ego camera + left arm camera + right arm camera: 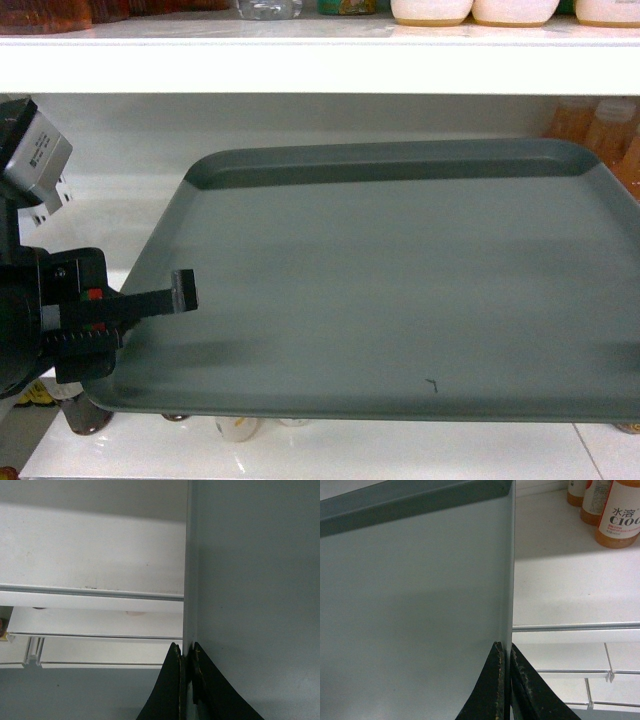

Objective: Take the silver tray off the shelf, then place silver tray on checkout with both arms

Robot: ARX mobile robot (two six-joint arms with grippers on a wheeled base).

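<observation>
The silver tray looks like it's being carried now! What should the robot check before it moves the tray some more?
1. Left tool pinching the silver tray at its left rim: ok, fingers closed on the edge.
2. Right tool pinching the right rim: ok in the right wrist view; hidden in the head view.
3. Tray level: ok, looks roughly flat.
4. Tray lifted off the shelf: cannot tell; its front edge overhangs, but the back may still rest on it.
5. Orange drink bottles clear of the tray's right side: ok, a gap shows.
6. Checkout free for landing: cannot tell, not in view.

Bright overhead light, overexposed white shelf (300,70), softly blurred views.
</observation>
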